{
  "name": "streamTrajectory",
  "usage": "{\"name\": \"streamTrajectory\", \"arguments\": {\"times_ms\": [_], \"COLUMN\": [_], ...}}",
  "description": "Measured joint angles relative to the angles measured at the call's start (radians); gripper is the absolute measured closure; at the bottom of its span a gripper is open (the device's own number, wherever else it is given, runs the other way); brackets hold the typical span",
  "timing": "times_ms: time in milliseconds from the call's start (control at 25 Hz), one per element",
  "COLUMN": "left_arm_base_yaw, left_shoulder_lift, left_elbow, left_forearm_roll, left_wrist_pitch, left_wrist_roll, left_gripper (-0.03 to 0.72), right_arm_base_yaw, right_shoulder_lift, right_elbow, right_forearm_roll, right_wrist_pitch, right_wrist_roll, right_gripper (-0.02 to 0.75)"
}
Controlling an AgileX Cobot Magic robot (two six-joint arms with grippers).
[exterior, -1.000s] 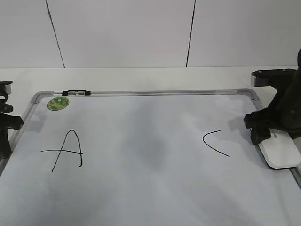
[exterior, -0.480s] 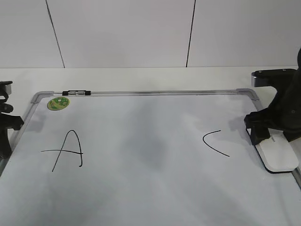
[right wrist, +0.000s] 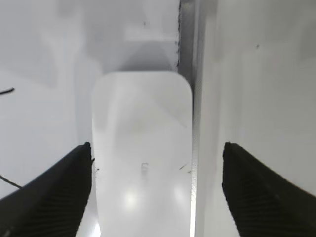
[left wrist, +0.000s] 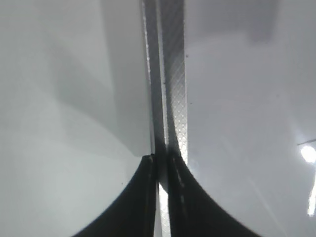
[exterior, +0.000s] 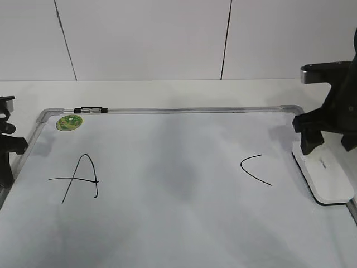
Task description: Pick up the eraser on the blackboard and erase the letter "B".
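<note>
In the exterior view, the blackboard (exterior: 167, 190) lies flat on the white worktop (exterior: 167, 92). It is a white board with a silver frame. The right claw (exterior: 326, 142) hangs just above the board's right edge. The eraser (exterior: 326, 176) lies right under this claw and sticks out toward the camera from below it. The eraser is a white block with a dark bottom, and it rests on the board against the right frame. To the left of the right claw is a black curved line (exterior: 255, 169) drawn on the board. Far to the left of it is a black letter "A" (exterior: 81, 178) and a round green sticker (exterior: 69, 122). No letter "B" shows on the board. The left claw (exterior: 6, 153) sits at the board's left edge, well apart from the eraser.

In the left wrist view, the left claw (left wrist: 159, 197) has its two dark fingers (left wrist: 143, 197) pressed together, with only a thin slit between them. The board's silver frame (left wrist: 173, 98) runs straight away from the tips.

In the right wrist view, the right claw (right wrist: 157, 192) is spread wide apart. The eraser (right wrist: 142, 148) lies between its two fingers (right wrist: 54, 192), and neither one touches it. The frame (right wrist: 186, 44) runs along the eraser's right side.
</note>
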Motion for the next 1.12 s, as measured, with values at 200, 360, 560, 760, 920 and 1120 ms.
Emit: {"name": "streamTrajectory", "arguments": {"times_ms": [200, 360, 560, 760, 920, 1120], "left_arm_base_yaw": [0.000, 0.000, 0.000, 0.000, 0.000, 0.000], "left_shoulder_lift": [0.000, 0.000, 0.000, 0.002, 0.002, 0.000], "left_elbow": [0.000, 0.000, 0.000, 0.000, 0.000, 0.000], "left_forearm_roll": [0.000, -0.001, -0.001, -0.002, -0.027, -0.039], "left_wrist_pitch": [0.000, 0.000, 0.000, 0.000, -0.002, -0.008], "left_wrist_roll": [0.000, 0.000, 0.009, 0.026, 0.026, 0.026], "left_gripper": [0.672, 0.671, 0.642, 0.569, 0.437, 0.375], "right_arm_base_yaw": [0.000, 0.000, 0.000, 0.000, 0.000, 0.000], "right_shoulder_lift": [0.000, 0.000, 0.000, 0.000, 0.000, 0.000], "right_elbow": [-0.112, -0.192, -0.250, -0.273, -0.283, -0.284], "right_forearm_roll": [0.005, 0.016, 0.018, 0.018, 0.020, 0.020], "right_wrist_pitch": [0.116, 0.205, 0.279, 0.298, 0.300, 0.302], "right_wrist_roll": [0.000, 0.000, -0.003, -0.024, -0.047, -0.051], "right_gripper": [0.127, 0.162, 0.170, 0.174, 0.182, 0.186]}}
